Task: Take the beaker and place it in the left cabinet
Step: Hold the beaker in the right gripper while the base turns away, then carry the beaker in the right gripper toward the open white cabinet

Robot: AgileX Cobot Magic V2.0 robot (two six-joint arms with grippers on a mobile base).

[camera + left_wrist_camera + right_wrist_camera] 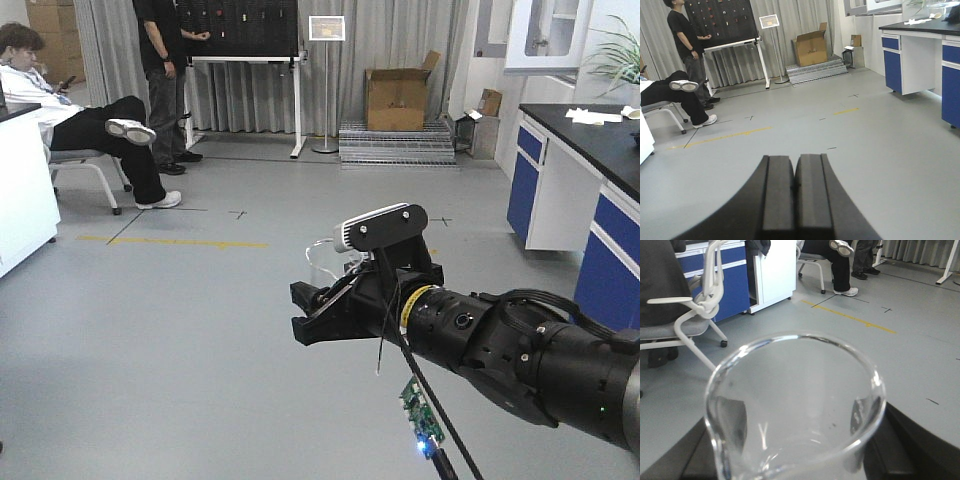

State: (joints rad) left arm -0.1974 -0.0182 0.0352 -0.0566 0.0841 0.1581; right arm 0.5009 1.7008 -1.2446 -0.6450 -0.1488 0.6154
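floor (150, 330) grey, yellow tape line (170, 241) | left jaws pressed together | right jaws pinching beaker (795, 410)

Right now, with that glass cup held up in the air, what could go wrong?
The beaker is smooth glass, pinched by the right gripper above hard floor; a slip would likely shatter it. The left cabinet is some way off across the floor, so the carry may be long, giving more chance of a slip.
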